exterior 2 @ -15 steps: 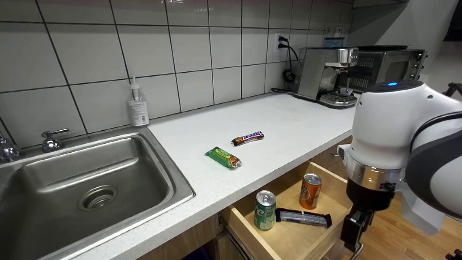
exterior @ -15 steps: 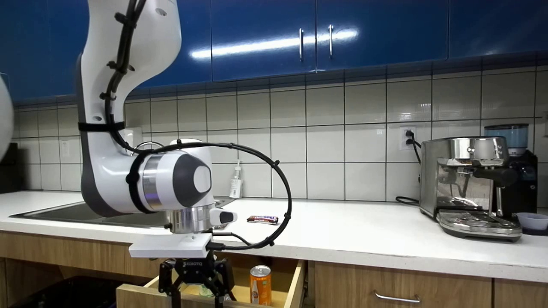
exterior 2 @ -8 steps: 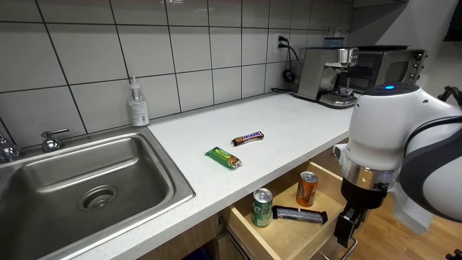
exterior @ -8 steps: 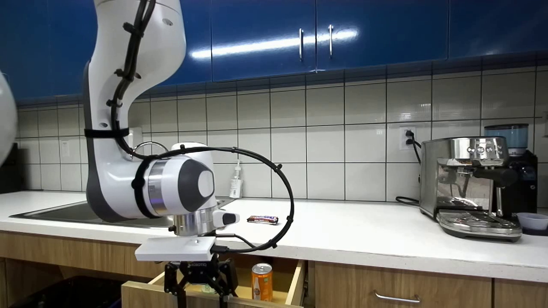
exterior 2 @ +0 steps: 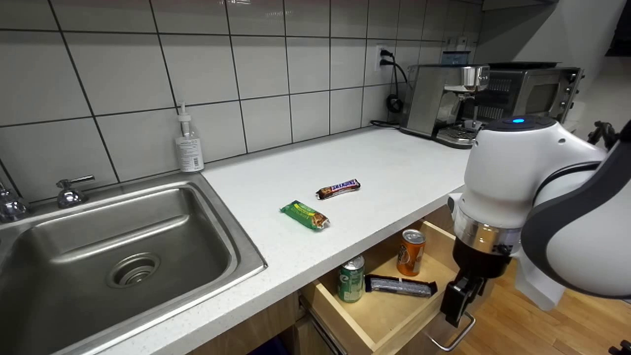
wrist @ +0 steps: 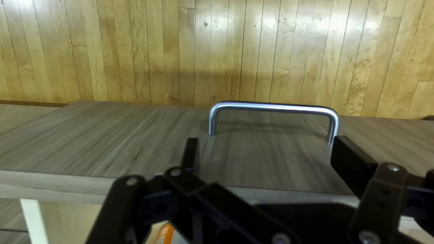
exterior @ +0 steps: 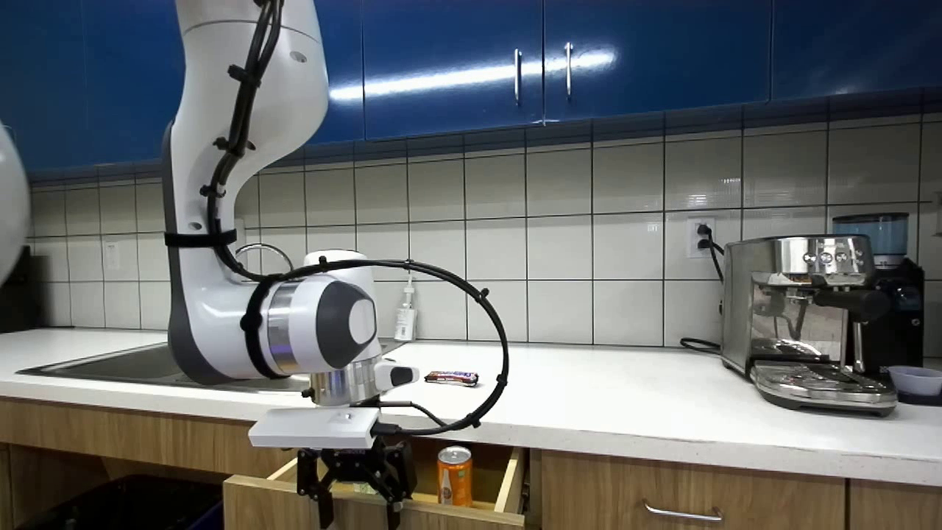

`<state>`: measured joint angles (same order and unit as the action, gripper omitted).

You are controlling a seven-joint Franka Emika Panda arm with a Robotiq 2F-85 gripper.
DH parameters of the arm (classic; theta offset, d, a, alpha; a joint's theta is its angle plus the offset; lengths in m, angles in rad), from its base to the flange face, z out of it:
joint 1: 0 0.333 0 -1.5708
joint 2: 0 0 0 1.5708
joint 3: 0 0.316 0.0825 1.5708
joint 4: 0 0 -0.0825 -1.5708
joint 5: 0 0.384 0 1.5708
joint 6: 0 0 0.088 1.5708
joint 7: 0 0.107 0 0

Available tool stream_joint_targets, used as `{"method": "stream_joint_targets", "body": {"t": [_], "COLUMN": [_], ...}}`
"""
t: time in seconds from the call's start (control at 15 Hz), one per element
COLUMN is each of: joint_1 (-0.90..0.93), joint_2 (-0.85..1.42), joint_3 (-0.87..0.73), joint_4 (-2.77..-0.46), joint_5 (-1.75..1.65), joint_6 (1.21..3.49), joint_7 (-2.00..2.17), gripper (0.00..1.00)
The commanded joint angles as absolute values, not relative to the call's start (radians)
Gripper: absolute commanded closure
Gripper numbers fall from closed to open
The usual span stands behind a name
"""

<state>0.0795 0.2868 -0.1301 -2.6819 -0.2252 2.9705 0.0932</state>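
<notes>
One drawer handle near tool, framed between spread jaws in wrist view; grip empty.

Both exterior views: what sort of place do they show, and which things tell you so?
Most likely a kitchen or kitchenette: a rectangular stainless steel sink, a boxy silver metal espresso machine and glossy blue wall cabinets suggest it.
</notes>
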Motion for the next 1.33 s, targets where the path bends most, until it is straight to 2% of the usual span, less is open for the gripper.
{"method": "stream_joint_targets", "body": {"t": [0.0,1.27], "joint_1": [0.076,0.045], "joint_2": [0.324,0.399], "joint_3": [-0.132,-0.123], "joint_4": [-2.628,-2.456], "joint_5": [-0.202,-0.159], "joint_6": [2.987,2.941], "joint_7": [0.075,0.045], "gripper": [0.0,0.0]}}
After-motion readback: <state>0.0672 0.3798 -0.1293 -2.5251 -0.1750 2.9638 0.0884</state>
